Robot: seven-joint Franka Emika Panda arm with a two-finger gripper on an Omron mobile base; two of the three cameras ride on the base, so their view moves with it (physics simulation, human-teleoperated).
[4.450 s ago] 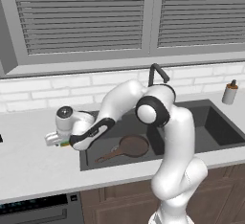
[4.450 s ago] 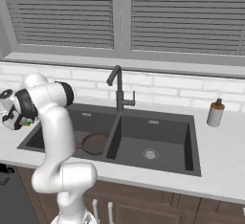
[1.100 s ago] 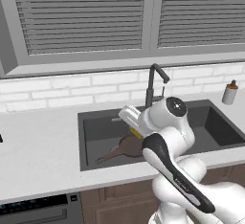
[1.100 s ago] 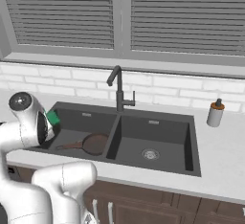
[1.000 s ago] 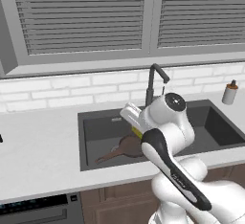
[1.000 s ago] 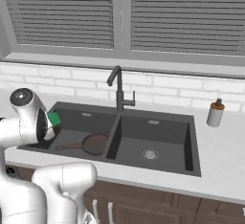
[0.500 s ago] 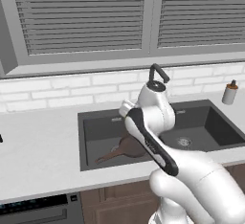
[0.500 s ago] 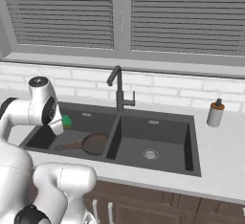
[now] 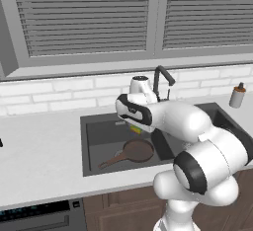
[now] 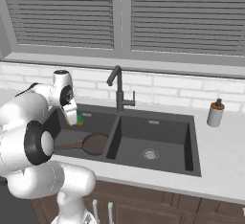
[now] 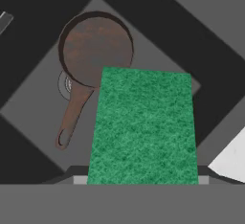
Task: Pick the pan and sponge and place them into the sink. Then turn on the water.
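Both base views look forward and down at the sink (image 9: 94, 146) from behind the arm, left and right, sharing it mid-frame. The hand view looks straight down, close over the pan (image 11: 95, 50).

A green sponge (image 11: 146, 127) looms close above the dark sink (image 11: 191, 41) basin, where a brown pan (image 11: 93, 50) lies over the drain (image 11: 63, 85), handle toward the basin corner.

Even, diffuse rendered lighting with no visible source; no glare. Soft shading darkens the large dark grey double-basin sink (image 9: 99, 148) interior. Edges are slightly jagged, low-resolution, without blur or edge distortion; the green sponge texture (image 11: 143, 127) appears grainy.
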